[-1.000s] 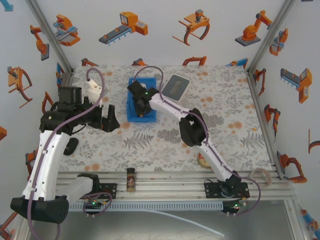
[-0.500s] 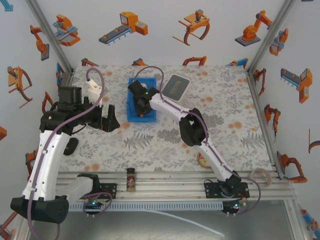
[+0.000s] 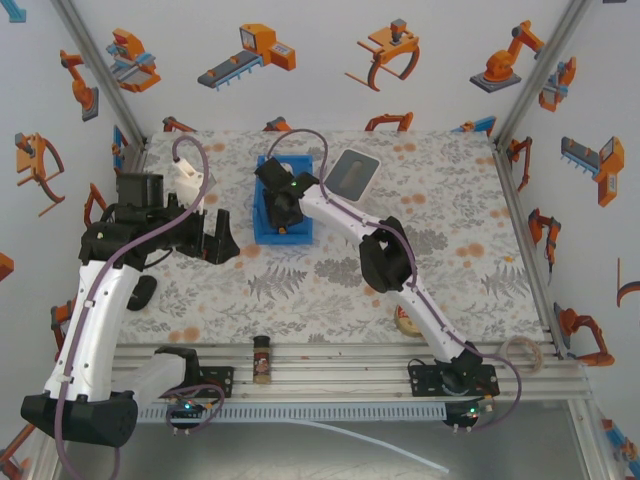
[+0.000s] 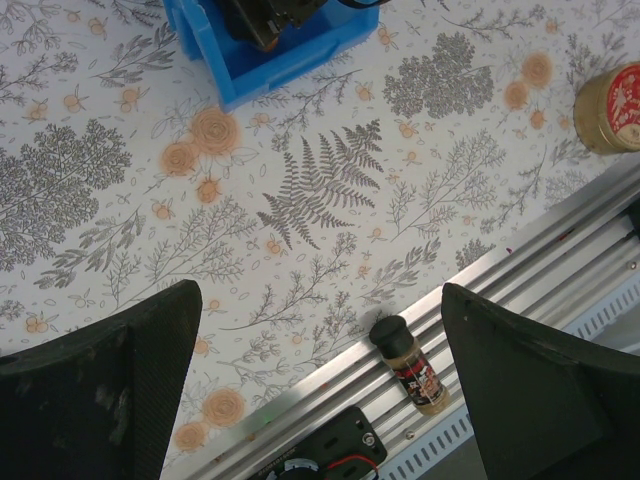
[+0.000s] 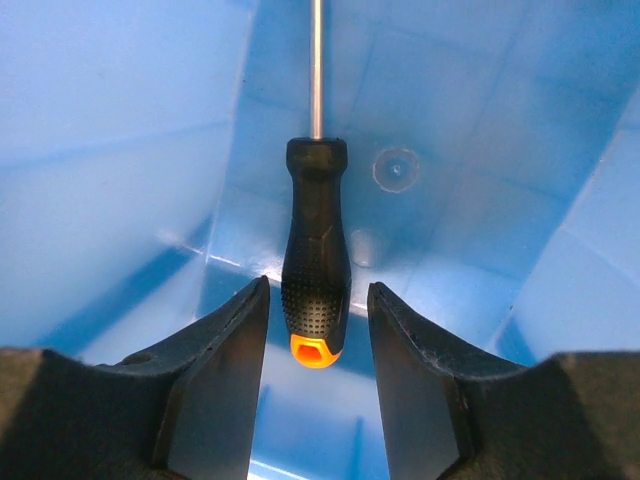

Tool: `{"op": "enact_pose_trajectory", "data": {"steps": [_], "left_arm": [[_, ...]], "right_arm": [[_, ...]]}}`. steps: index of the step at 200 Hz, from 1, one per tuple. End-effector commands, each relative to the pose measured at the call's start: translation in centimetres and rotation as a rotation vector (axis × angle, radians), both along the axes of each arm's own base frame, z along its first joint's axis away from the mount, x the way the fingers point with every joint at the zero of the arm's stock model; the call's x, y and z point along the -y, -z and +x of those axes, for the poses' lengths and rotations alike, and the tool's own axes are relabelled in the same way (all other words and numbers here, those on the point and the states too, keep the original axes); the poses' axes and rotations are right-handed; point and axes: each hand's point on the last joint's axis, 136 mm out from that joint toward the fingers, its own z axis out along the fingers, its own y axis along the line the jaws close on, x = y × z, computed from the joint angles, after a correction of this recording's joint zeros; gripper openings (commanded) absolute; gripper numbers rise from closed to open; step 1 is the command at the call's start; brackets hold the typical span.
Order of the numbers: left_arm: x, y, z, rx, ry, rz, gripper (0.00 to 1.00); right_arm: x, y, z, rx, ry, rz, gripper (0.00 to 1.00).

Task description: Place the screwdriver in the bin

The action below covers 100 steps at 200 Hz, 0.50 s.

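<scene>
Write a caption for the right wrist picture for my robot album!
Right gripper, jaws slightly apart, straddles the black, orange-tipped screwdriver inside the blue bin.

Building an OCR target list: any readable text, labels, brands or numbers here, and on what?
No text is legible.
spice jar on the aluminium rail: dark and red label, print too small to read.
round tan jar on the table: red label with pale marks, too blurred to read.
wall stickers: drawings of machines, no words visible.
</scene>
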Motion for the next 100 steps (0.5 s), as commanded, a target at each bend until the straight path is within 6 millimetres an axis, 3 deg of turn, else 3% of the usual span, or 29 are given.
{"op": "enact_pose_trajectory", "data": {"steps": [1, 100], "left_arm": [[0.2, -0.9, -0.4, 0.031, 0.013, -0.009, 0.97], [-0.9, -0.7, 0.6, 0.067, -0.022, 0.059, 0.97]], "right_arm": [[0.7, -2.5, 0.8, 0.050, 0.002, -0.019, 0.45], [2.5, -11.8, -0.2, 0.159, 0.009, 0.010, 0.47]]}}
